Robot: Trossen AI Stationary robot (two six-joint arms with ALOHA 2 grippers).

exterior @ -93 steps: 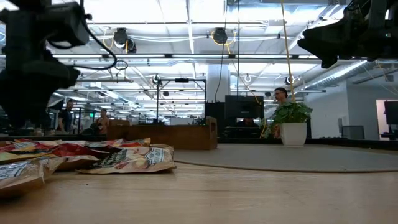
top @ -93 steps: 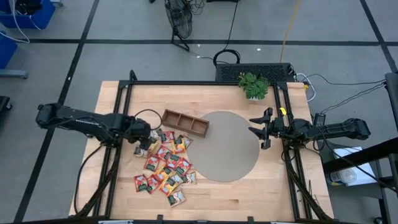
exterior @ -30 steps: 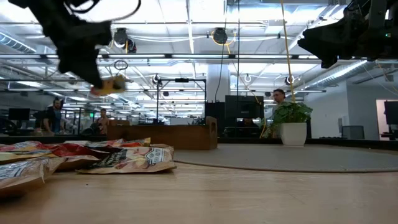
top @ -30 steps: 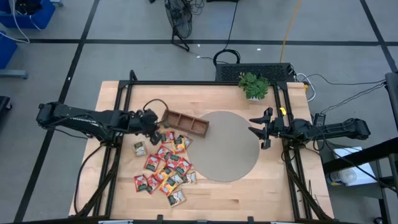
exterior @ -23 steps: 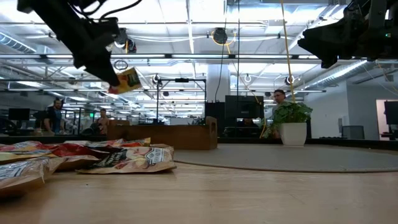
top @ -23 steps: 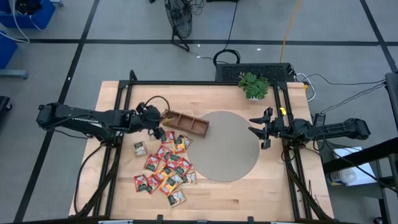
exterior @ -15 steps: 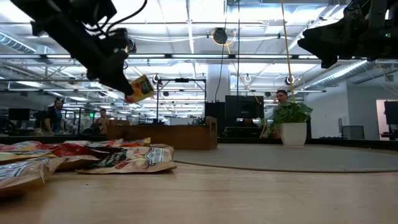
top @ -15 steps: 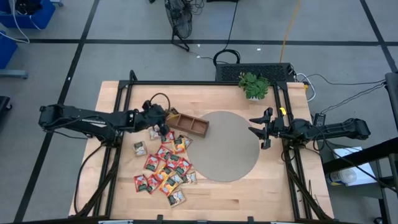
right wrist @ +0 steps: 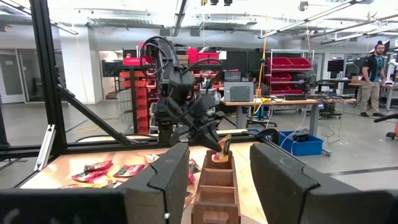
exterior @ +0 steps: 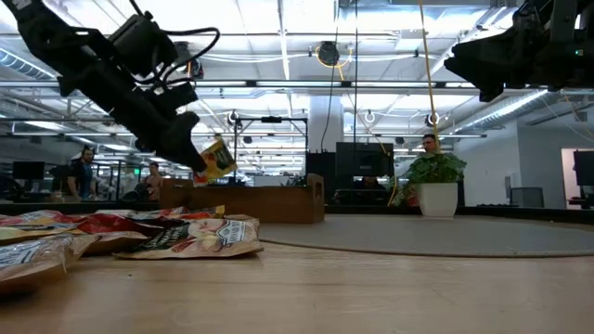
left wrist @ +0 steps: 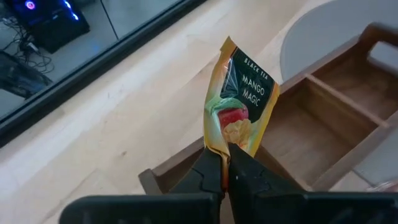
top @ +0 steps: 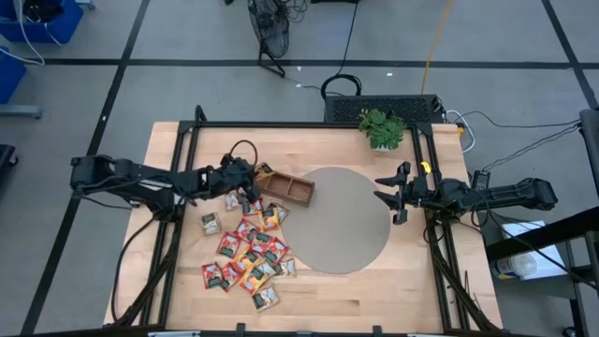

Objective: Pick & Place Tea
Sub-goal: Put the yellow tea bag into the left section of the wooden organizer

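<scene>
One yellow tea sachet (left wrist: 239,102) hung pinched by its bottom edge in the left gripper's (left wrist: 225,163) closed jaws, poised above the wooden tray's (left wrist: 314,134) end compartment, likely for release. Near the desk's right edge, the right gripper (top: 393,196) waited, jaws open.

A yellow tea sachet (exterior: 216,159) is held aloft by the left gripper (exterior: 197,165), above the wooden tray (exterior: 243,201).
</scene>
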